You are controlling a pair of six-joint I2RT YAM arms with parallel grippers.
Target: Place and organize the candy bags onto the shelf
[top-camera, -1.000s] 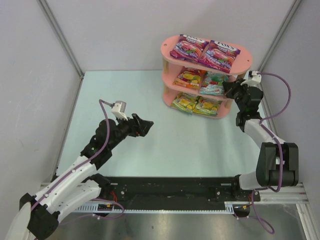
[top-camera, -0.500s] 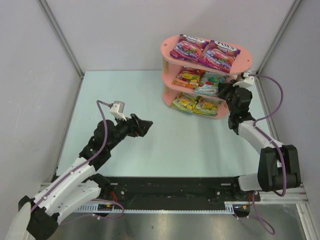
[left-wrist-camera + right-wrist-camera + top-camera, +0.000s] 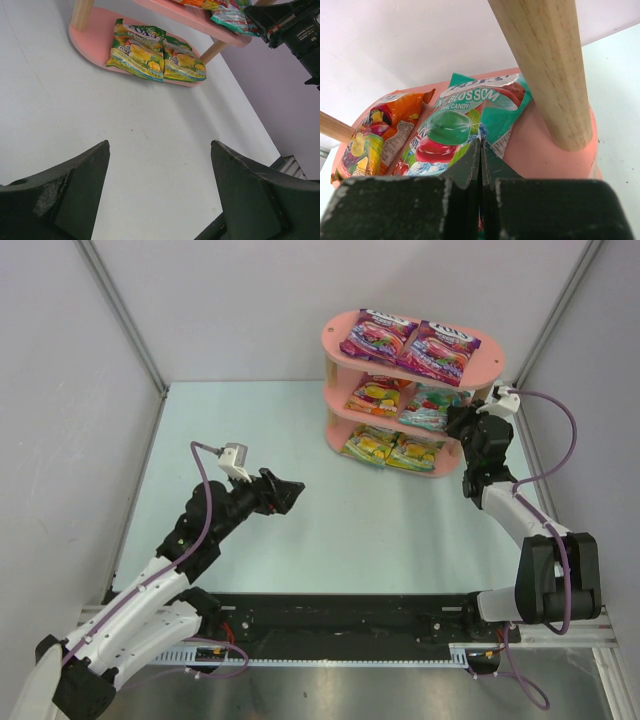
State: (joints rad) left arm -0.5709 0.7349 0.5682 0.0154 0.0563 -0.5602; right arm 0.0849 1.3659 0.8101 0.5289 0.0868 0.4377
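The pink three-tier shelf [image 3: 331,341] stands at the back right. Two purple-magenta bags [image 3: 378,335] [image 3: 438,348] lie on its top board. The red-orange bag [image 3: 377,397] and the teal-white bag [image 3: 428,405] lie on the middle board. Two yellow-green bags [image 3: 370,445] [image 3: 415,451] lie on the bottom board. My right gripper [image 3: 458,420] is shut at the shelf's right end, its tips [image 3: 480,142] at the near edge of the teal-white bag [image 3: 455,125], which is pinched between them. My left gripper [image 3: 290,492] is open and empty above the table [image 3: 160,150].
A wooden dowel post [image 3: 550,65] stands just right of my right gripper, on the middle board [image 3: 545,160]. The red-orange bag [image 3: 380,130] lies left of the teal one. Grey walls close the table on three sides. The left wrist view shows the bottom-board bags [image 3: 137,47].
My right gripper pushed in toward the middle board half a second ago and has drawn back a little to the right. The left arm drifted slightly back and left.
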